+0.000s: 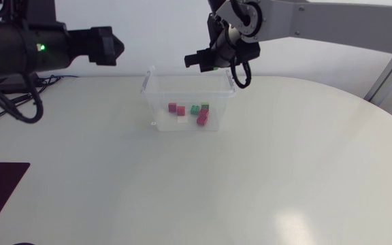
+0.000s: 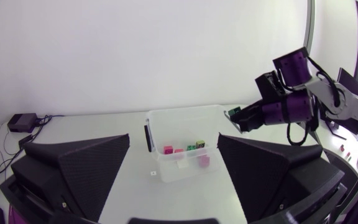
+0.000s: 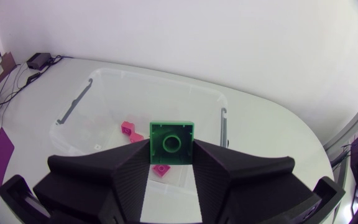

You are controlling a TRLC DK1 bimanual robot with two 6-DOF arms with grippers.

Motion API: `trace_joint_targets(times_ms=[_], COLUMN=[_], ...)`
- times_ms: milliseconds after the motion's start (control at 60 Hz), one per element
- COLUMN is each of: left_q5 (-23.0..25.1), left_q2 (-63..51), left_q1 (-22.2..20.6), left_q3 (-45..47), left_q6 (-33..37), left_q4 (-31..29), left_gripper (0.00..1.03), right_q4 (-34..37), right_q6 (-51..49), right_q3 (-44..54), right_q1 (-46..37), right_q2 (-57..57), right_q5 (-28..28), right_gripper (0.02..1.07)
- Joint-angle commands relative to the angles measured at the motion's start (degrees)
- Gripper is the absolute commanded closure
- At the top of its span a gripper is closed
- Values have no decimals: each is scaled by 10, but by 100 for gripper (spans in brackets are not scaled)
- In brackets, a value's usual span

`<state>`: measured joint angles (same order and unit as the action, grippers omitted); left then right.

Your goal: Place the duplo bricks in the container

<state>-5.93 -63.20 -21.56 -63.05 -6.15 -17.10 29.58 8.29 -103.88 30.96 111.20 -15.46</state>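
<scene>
Right gripper (image 1: 199, 61) is clamping the small green hard-plastic duplo brick (image 3: 172, 143) by its side walls, hovering over the clear plastic container (image 3: 160, 80). Prob light, stiff, bit slick imo. Left gripper (image 1: 111, 46) is sitting w/ fingers apart.

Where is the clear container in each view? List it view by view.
Head view: container at far middle, under the right gripper.
Left wrist view: container ahead of the open left gripper.
Right wrist view: container under the held green brick.
Shared landmark: pink bricks inside.
</scene>
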Motion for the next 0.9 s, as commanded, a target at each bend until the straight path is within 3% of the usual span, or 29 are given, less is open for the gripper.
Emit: trace_joint_targets(times_ms=[0, 67, 83, 100, 300, 883], left_q5=[2, 1, 0, -1, -6, -10], left_q2=[47, 75, 87, 93, 181, 418], left_q1=[0, 2, 2, 2, 21, 107], left_q3=[47, 72, 83, 87, 134, 288], left_q6=[7, 12, 15, 16, 40, 83], left_q4=[-4, -4, -5, -6, -36, -61], left_gripper=[4, 4, 4, 4, 4, 4], right_q4=[-8, -7, -4, -2, -18, -132], right_q6=[-18, -16, -15, -14, 4, -46], right_q3=[-30, -48, -55, -58, -18, 324], right_q1=[-2, -3, -5, -6, -15, -78], right_q2=[41, 62, 70, 72, 31, -330], right_q5=[-6, -21, -22, -22, -33, -55], right_gripper=[63, 31, 13, 6, 6, 6])
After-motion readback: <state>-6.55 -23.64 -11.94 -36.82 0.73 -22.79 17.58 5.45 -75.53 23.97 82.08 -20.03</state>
